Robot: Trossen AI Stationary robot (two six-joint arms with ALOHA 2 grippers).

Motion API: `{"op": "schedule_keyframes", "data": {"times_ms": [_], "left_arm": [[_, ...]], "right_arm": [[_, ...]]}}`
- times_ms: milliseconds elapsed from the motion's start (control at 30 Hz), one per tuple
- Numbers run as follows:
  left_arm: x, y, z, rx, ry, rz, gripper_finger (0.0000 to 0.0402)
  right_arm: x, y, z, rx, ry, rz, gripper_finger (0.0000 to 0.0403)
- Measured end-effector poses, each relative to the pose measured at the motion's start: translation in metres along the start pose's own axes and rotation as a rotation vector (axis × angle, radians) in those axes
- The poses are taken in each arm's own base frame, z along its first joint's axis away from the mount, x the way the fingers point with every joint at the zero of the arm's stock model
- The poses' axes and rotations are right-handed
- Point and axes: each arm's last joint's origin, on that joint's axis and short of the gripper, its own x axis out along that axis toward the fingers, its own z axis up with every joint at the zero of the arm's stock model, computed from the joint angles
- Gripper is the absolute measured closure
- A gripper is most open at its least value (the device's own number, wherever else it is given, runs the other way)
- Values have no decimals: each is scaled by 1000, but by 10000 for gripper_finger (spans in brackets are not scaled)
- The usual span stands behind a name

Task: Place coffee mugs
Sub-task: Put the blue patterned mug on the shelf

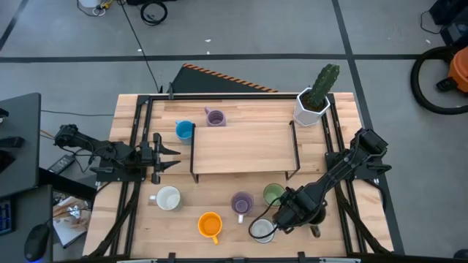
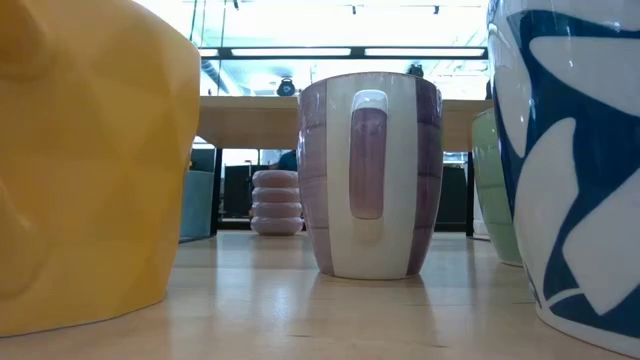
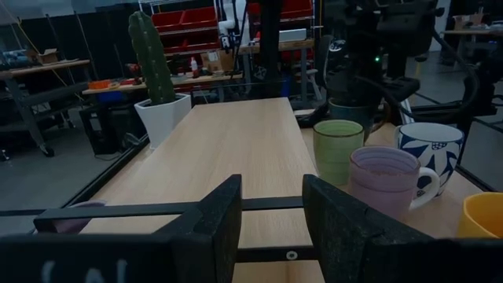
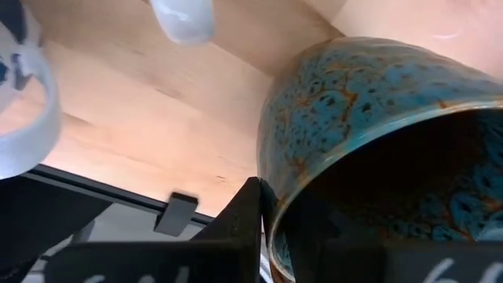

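Observation:
My right gripper (image 1: 289, 214) points steeply down at the table's near right, shut on a dark teal-brown mug (image 4: 369, 102) that it largely hides in the high view. Beside it stand a white mug with blue pattern (image 1: 262, 231), a green mug (image 1: 273, 193), a lavender mug (image 1: 242, 203), an orange mug (image 1: 210, 225) and a white mug (image 1: 168, 198). A blue mug (image 1: 184, 130) and another lavender mug (image 1: 215, 117) stand at the far left. My left gripper (image 1: 167, 153) waits level at the left, open, holding nothing. My right gripper has the dark mug by its rim (image 4: 275, 206). One finger (image 4: 245, 220) lies against the outside of the wall, and the other seems to reach inside, where the dark hollow hides it. The fingers come from above, slanting down. Whether the base rests on the table does not show.
A raised wooden shelf on a black frame (image 1: 245, 139) fills the table's middle. A white faceted planter with a cactus (image 1: 314, 102) stands at the far right corner. Black rails (image 1: 135, 146) run along both table sides. In the low view the near mugs stand close together.

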Motion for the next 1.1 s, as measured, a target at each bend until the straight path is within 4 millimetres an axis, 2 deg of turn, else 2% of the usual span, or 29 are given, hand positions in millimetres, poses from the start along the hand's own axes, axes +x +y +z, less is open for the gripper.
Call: {"op": "schedule_keyframes", "data": {"times_ms": [100,267,400,567,800,967,1100], "left_arm": [[0,0,0,0,0,0,260],[0,0,0,-1,-1,0,260],[0,0,0,-1,0,0,260],[0,0,0,-1,-1,0,260],[0,0,0,-1,4,0,260],[0,0,0,-1,4,0,260],[0,0,0,-9,5,0,260]], "right_arm": [[-5,-5,-1,-1,6,-7,362],[-29,-17,-4,7,3,-15,362],[-55,-20,-9,-17,-19,68,362],[-89,-32,-15,-45,-57,91,362],[-144,-43,-27,-156,-262,198,362],[-170,-48,-21,-182,-349,251,362],[-181,-47,-6,-234,-391,271,362]]}}
